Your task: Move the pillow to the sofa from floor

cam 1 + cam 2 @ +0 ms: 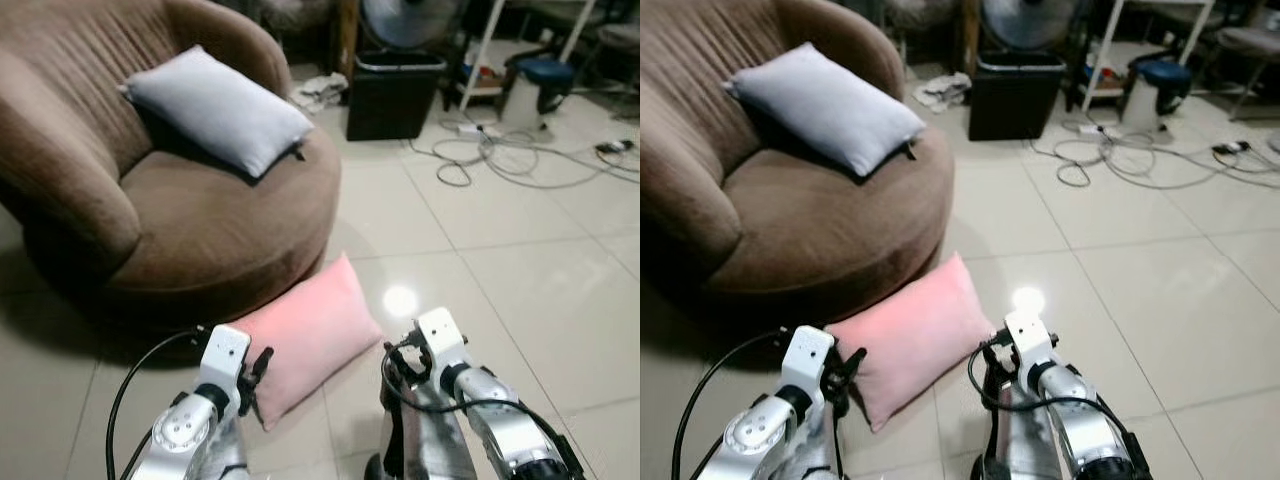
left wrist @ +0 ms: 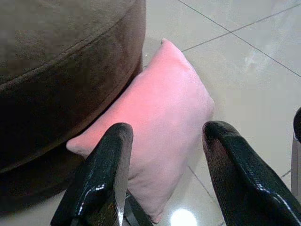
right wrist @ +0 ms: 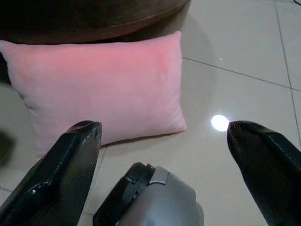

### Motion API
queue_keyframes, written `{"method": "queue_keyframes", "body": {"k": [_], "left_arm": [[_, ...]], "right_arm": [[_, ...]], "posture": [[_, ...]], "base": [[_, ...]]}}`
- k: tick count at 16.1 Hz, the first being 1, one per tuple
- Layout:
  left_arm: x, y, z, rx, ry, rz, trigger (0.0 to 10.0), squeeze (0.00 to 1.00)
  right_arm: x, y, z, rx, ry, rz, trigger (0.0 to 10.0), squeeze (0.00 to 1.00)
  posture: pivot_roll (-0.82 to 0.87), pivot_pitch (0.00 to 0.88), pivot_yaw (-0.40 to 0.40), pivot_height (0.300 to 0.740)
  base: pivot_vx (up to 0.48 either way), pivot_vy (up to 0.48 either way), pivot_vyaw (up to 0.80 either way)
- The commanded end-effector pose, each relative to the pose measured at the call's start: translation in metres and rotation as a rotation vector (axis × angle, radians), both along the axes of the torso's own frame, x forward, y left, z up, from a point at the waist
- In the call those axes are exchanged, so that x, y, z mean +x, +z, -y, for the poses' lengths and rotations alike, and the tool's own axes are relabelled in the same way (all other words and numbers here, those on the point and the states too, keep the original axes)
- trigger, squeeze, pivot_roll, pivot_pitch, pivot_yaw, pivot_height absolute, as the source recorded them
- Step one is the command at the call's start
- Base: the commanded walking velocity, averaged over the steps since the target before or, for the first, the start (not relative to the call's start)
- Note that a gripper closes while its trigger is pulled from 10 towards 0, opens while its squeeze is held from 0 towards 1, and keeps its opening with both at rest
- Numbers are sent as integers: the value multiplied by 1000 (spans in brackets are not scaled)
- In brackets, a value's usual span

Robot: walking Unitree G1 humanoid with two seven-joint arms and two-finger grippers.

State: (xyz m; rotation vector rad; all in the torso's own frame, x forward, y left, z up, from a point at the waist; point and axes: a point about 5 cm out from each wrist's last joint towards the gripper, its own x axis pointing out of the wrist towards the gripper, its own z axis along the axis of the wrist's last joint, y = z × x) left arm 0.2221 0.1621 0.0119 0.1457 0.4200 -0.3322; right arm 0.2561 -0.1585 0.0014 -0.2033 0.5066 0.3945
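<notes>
The pink pillow lies on the tiled floor, one long edge tucked against the base of the round brown sofa. A grey pillow rests on the sofa seat, leaning on the backrest.

The left gripper hovers above the pink pillow's near corner, fingers spread apart, holding nothing. The right gripper hangs over bare tile just beside the pillow's outer edge, fingers wide apart and empty.

The wrist views show the contact line between pillow and sofa base. The head views show the surroundings: a black bin, a fan, a blue stool, and loose cables, all well apart from the pillow. Open tile lies to the robot's right of the pillow.
</notes>
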Motion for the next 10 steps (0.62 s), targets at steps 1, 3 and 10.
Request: {"method": "queue_keyframes", "body": {"k": [1, 3, 10], "left_arm": [[7, 4, 0, 3, 3, 23, 10000, 0], [10, 5, 1, 7, 6, 26, 10000, 0], [43, 1, 2, -24, 144, -15, 10000, 0]], "right_arm": [[4, 5, 4, 0, -15, 26, 10000, 0], [4, 6, 4, 5, -18, 27, 10000, 0], [9, 10, 5, 5, -21, 41, 10000, 0]], "posture": [[131, 0, -33, 462], [128, 0, -31, 462], [114, 0, -37, 462]], "base": [[0, 0, 0], [0, 0, 0], [0, 0, 0]]}}
